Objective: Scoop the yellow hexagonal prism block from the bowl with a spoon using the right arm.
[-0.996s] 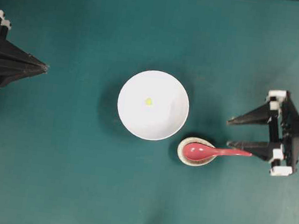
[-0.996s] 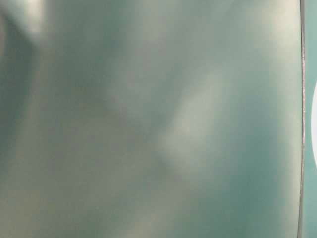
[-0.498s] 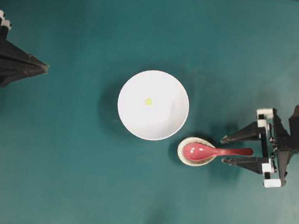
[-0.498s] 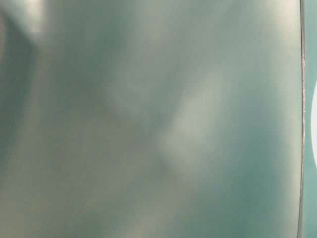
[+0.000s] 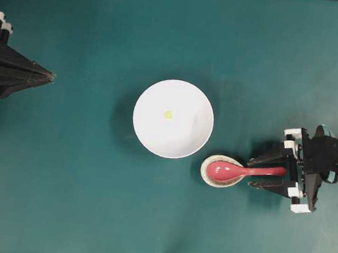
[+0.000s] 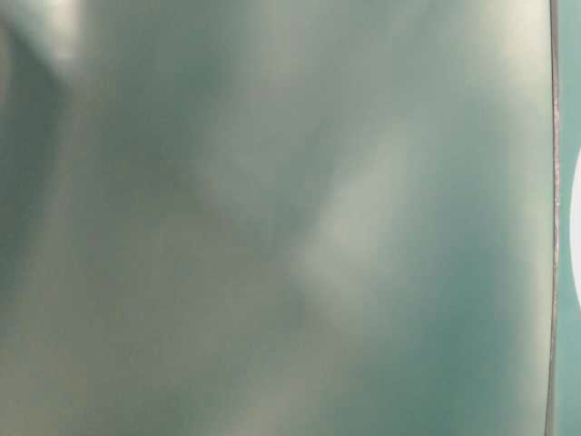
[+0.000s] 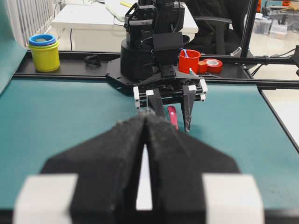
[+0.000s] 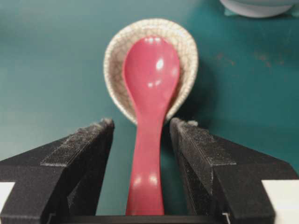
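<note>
Right gripper (image 8: 140,128) jaws apart, straddling handle of glossy red-pink spoon (image 5: 243,170), scoop resting in speckled dish (image 5: 207,175) beside bowl (image 5: 144,133); likely rigid, slick, so clamp mid-handle squarely; left gripper (image 7: 145,123) closed.

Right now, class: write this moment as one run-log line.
right gripper: open, straddling spoon handle | spoon: resting in speckled dish, not gripped | yellow block: in bowl | left gripper: shut

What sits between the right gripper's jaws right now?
The glossy red-pink spoon's straight handle, with a gap on each side; its scoop rests in the small speckled beige dish. The right gripper straddles it, open. Right wrist view.
</note>
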You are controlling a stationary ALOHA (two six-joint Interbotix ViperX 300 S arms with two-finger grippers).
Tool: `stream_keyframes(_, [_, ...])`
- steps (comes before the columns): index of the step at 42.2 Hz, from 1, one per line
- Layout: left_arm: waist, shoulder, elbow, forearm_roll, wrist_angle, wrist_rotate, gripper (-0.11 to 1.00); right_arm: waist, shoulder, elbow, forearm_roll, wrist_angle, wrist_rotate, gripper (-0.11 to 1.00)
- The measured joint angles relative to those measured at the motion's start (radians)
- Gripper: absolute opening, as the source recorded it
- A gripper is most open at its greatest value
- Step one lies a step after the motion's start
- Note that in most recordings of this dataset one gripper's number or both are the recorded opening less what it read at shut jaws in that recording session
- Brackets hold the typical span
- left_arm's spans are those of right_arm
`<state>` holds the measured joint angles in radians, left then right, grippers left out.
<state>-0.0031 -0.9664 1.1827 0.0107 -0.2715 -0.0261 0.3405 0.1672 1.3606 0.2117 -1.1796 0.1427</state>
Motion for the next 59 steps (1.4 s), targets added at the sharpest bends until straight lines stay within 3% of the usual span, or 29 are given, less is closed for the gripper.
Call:
stream_keyframes(15, [0.000,0.000,0.000,0.000,0.000,0.000,0.00,0.000,0.000,-0.003,0.002,0.000,0.000,0.56])
stream_keyframes(19, [0.000,0.000,0.000,0.000,0.005,0.000,0.00,0.000,0.000,-0.008,0.012,0.000,0.000,0.50])
stream_keyframes(26, [0.000,0.000,0.002,-0.002,0.012,0.000,0.00,0.000,0.002,-0.017,0.026,0.011,-0.005,0.25])
stream_keyframes(38, [0.000,0.000,0.002,0.000,0.017,0.000,0.00,0.000,-0.040,-0.021,0.028,0.037,-0.005,0.24])
stream_keyframes(45, [0.000,0.000,0.000,-0.002,0.017,0.000,0.00,0.000,-0.143,-0.029,0.028,0.147,-0.014,0.24])
stream_keyframes(59, [0.002,0.000,0.000,0.000,0.017,0.002,0.00,-0.008,-0.417,-0.098,0.028,0.546,-0.081,0.22])
